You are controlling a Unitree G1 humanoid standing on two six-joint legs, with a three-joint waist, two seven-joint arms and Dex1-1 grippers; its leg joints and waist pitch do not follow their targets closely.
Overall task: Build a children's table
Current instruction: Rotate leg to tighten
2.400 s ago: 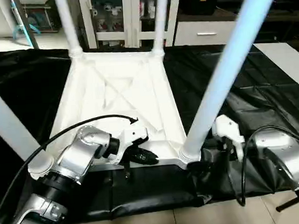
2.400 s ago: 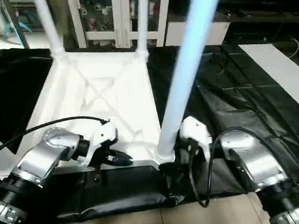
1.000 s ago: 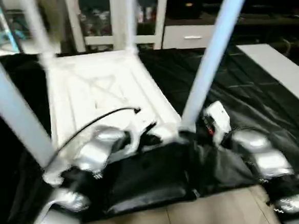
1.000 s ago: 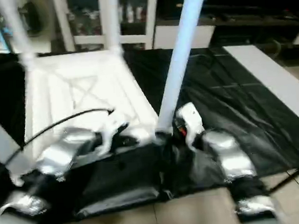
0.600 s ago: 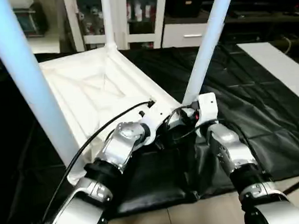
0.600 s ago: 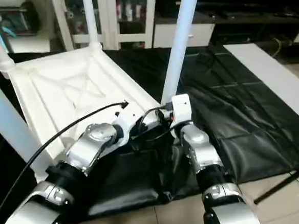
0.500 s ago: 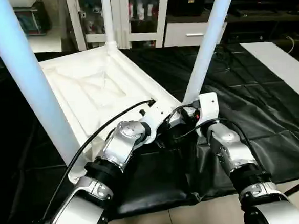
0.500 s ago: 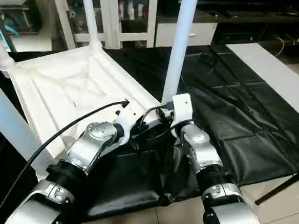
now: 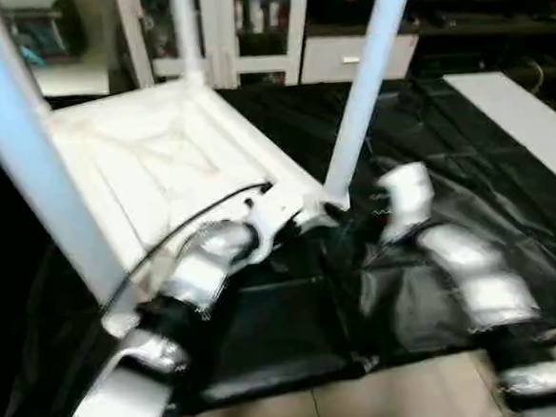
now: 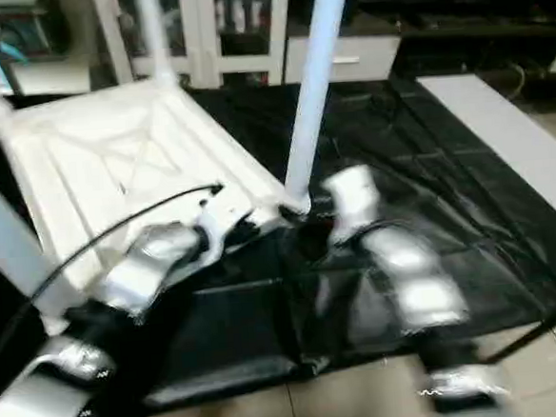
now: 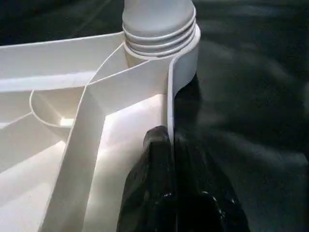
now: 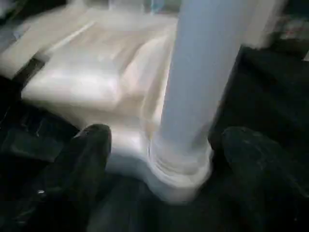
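On the black-cloth surface (image 9: 504, 164): white plastic children's table (image 9: 161, 169), upside down, X-ribbed underside up, tube legs upright. Left hand (image 11: 170, 145) pinching its rim; right hand (image 12: 164, 150) spread wide around a leg base.

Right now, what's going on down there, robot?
Left gripper shut on table rim. Right gripper open around near leg. Table upside down, nothing blocking.
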